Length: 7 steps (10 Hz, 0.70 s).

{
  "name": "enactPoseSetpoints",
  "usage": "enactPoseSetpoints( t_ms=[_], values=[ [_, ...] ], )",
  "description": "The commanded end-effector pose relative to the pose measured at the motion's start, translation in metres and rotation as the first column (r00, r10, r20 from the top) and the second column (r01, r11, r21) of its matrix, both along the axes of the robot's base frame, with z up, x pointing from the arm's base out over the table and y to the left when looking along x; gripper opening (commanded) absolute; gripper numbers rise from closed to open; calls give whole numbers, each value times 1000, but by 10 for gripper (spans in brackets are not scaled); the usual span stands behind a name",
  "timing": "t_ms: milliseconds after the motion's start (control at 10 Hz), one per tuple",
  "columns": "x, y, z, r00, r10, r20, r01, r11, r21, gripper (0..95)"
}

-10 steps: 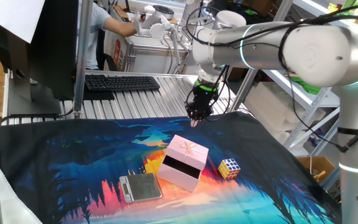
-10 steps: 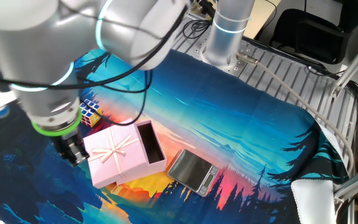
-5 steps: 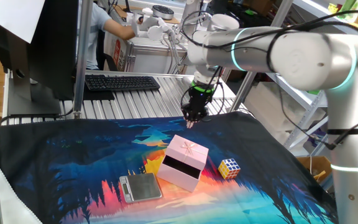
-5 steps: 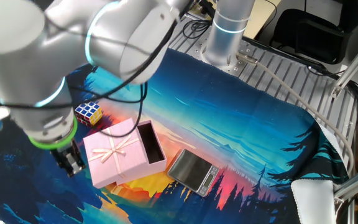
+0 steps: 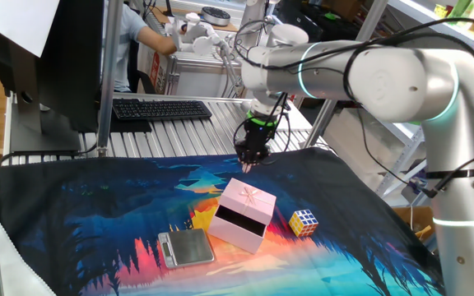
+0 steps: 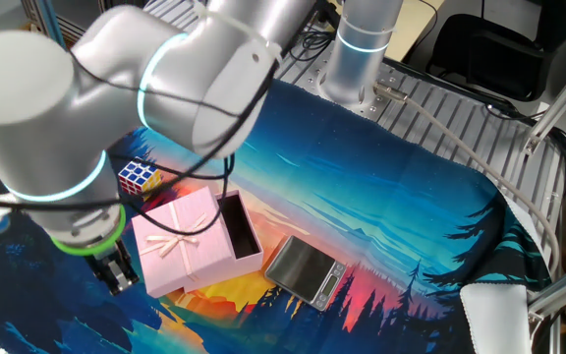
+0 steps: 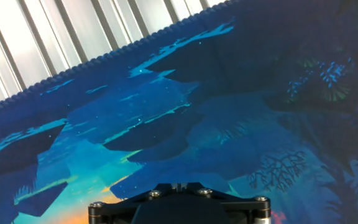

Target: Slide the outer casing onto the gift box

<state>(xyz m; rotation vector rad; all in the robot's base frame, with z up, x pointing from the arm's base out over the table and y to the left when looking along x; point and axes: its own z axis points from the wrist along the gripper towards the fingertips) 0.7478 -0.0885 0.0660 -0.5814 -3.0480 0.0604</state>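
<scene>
The pale pink outer casing [image 5: 248, 200] with a bow mark on top lies on the printed mat; it also shows in the other fixed view [image 6: 178, 239]. The gift box [image 5: 239, 230] sticks a little way out of the casing's near end and shows its dark inside [image 6: 237, 226]. My gripper [image 5: 247, 162] hangs low over the mat just beyond the casing's far end, apart from it, with the fingers together and nothing between them. It shows beside the casing in the other fixed view [image 6: 118, 276]. The hand view shows only mat, the slatted metal table and the gripper's base; the casing and box are out of view there.
A multicoloured puzzle cube [image 5: 304, 222] sits beside the casing [image 6: 139, 177]. A flat grey square device [image 5: 186, 247] lies next to the box's open end [image 6: 306, 270]. A keyboard [image 5: 161, 108] and the slatted metal table lie beyond the mat's edge. The arm's base [image 6: 362, 49] stands at the mat's near side.
My gripper has drifted sideways along the casing's far end and a little away from it, staying shut. The casing, box, cube and device have not moved.
</scene>
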Motion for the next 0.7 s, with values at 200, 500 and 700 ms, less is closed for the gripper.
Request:
enactPoseSetpoints(
  t_ms=[200,500,700],
  values=[
    [3,-5,-7,1000,-10,-7,10,1000,-3,0],
    [6,-16,-16,1000,-20,-23,20,1000,-2,0],
    [0,-16,-20,998,-41,-51,41,999,4,0]
  ],
)
